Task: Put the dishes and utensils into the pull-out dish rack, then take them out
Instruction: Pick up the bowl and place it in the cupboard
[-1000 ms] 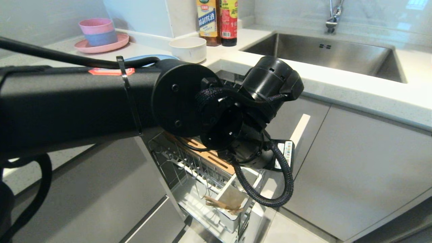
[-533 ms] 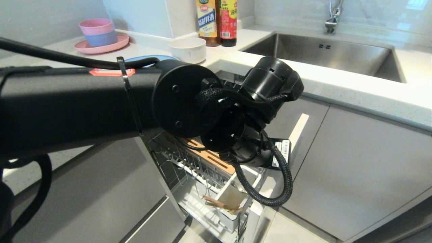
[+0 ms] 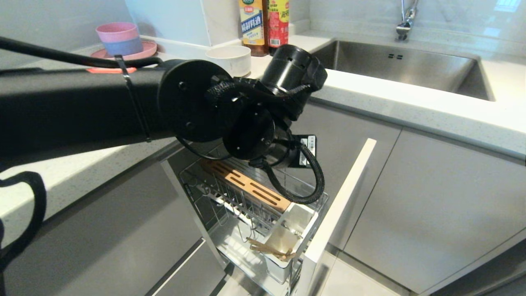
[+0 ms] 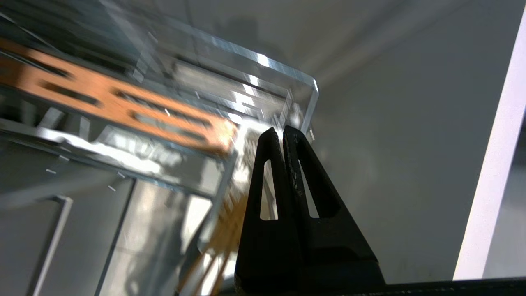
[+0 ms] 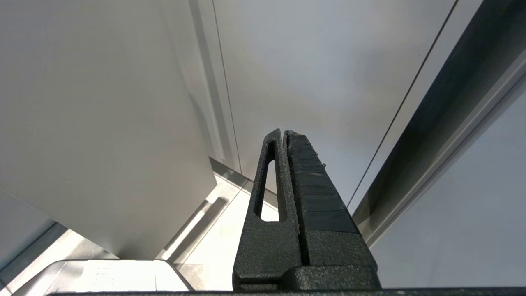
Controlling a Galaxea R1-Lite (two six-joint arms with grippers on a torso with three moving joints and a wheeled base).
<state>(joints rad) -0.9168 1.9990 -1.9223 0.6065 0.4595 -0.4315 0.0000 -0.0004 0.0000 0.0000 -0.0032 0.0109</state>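
The pull-out dish rack stands drawn out below the counter, with its bamboo strip and a white cup. Wooden chopsticks lean in that cup, their ends sticking out. An off-white bowl sits on the counter behind my left arm. The wrist of that arm hangs above the rack and hides its fingers in the head view. In the left wrist view my left gripper is shut and empty, above the rack's wire rim, with the chopsticks blurred below. My right gripper is shut and empty, parked low by cabinet fronts.
The rack's pale front panel juts into the aisle. A pink plate with stacked pink and blue bowls sits far left on the counter. Two bottles stand at the back. The steel sink and its tap are at the right.
My left arm has lifted and swung left and back from the rack's front cup, and the wrist has turned. The cup and front panel now show fully.
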